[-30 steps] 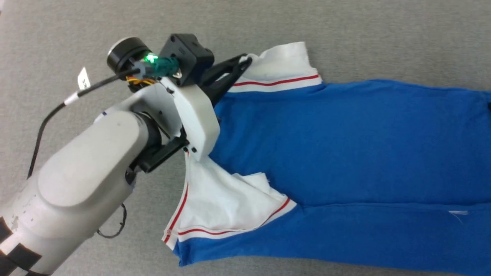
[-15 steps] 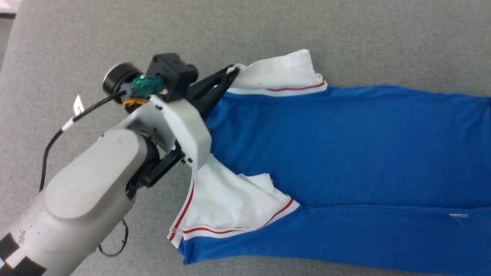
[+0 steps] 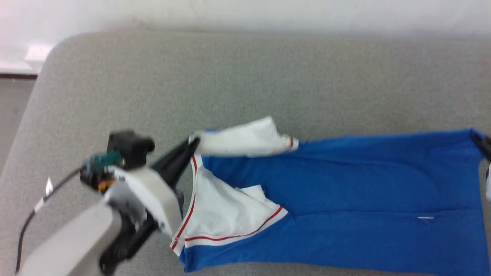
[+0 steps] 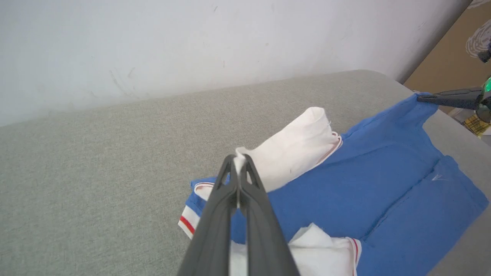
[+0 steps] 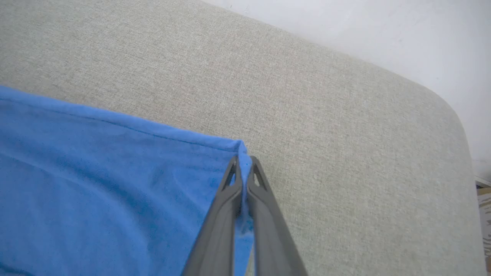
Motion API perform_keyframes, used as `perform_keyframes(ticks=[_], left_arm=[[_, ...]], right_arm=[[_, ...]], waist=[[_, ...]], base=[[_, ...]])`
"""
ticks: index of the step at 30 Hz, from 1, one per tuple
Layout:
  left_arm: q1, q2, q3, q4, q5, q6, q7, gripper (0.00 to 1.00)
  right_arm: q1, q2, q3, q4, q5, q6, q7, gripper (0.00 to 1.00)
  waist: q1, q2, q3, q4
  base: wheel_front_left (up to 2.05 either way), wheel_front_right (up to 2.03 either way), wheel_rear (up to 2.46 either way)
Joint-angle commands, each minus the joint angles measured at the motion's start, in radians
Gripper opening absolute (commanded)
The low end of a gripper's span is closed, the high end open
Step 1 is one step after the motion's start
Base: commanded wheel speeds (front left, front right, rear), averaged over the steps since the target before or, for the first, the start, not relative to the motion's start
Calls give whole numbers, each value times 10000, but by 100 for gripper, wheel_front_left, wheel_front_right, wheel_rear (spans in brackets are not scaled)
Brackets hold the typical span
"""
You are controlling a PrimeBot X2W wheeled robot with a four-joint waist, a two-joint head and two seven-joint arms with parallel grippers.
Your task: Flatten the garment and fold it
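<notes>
Head cam tilts up vs a sec ago, so the whole pic shifts & the pale wall [image 3: 268,11] behind the grey padded surface [image 3: 230,76] comes in; that's the camera, not the cloth.

Real change: the left gripper [image 4: 239,163], fingers clamped on the edge of the far white sleeve [image 3: 245,140], still has that sleeve raised off the surface but now curled over, vs raised w/ its red stripe showing a sec ago. The right gripper [image 5: 243,165] is now pinched shut on the far blue hem corner at the other end.

So the garment [image 3: 345,199] is held at both far corners & stretched lengthwise across the surface. The blue body is mostly flat; the near sleeve [image 3: 226,214] is still crumpled on top of it by the left arm.

My read: flattening is about done & a first fold is starting, prob. far edge toward near edge. Both ends need to travel together or the body skews, & the near sleeve's wrinkle may get trapped inside.

Containers: none around; the garment lies straight on the surface
</notes>
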Motion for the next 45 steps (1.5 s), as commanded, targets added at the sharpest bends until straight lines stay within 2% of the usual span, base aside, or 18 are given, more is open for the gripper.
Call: perform_keyframes(ticks=[1,8,14,18,24,25,26,27,32,35,38,42,45], left_arm=[[751,199,-21,-322,-280,197,-13,0],[2537,666,-427,-485,-981,405,140,0],[2989,695,-865,-71,-1042,294,399,0],[2896,486,-1223,618,-697,118,423,0],[2635,-160,-1700,1889,-304,-379,224,0],[2601,-275,-1734,2097,-284,-447,158,1],[2563,-378,-1745,2273,-240,-494,39,87],[2538,-476,-1745,2431,-202,-538,-106,100],[2531,-762,-1560,2811,-104,-694,-1034,100],[2578,-842,-1117,2788,-114,-555,-1980,100],[2701,-980,-477,2635,-219,-226,-2783,100],[3101,-1402,840,2223,-55,336,-3147,100],[3672,-2120,2498,1528,824,694,-3160,100]], right_arm=[[709,7,-199,-261,65,-9,-139,0],[2611,9,-456,-1098,-57,-9,376,0],[3403,-39,-525,-1539,-231,-9,998,0],[3726,-108,-348,-1661,-628,-9,1382,0],[3860,-144,117,-1474,-1071,-9,1661,0],[3845,-76,108,-1418,-1020,-9,1626,73],[3818,1,68,-1365,-936,-9,1600,100],[3779,49,42,-1338,-914,-9,1533,100],[3662,189,-253,-1527,-593,-9,1258,100],[3670,361,-753,-1934,-209,-9,1185,100],[3783,673,-1521,-2332,13,-9,1137,100],[4231,1450,-2888,-2430,-348,-9,1174,100],[4661,2372,-4009,-2300,-1005,-9,1238,100]], waist=[[1,0,-745,-148],[1,0,-1042,-275],[1,0,-1088,-280],[1,0,-1098,-247],[1,0,-1113,-197],[1,0,-1137,-198],[1,0,-1162,-201],[1,0,-1207,-199],[1,0,-1523,-195],[1,0,-1698,-201],[1,0,-1821,-202],[1,0,-1882,-175],[1,0,-1846,-131]], base=[[0,0,0],[0,0,0],[0,0,0],[0,0,0],[0,0,0],[0,0,0],[0,0,0],[0,0,0],[0,0,0],[0,0,0],[0,0,0],[0,0,0],[0,0,0]])
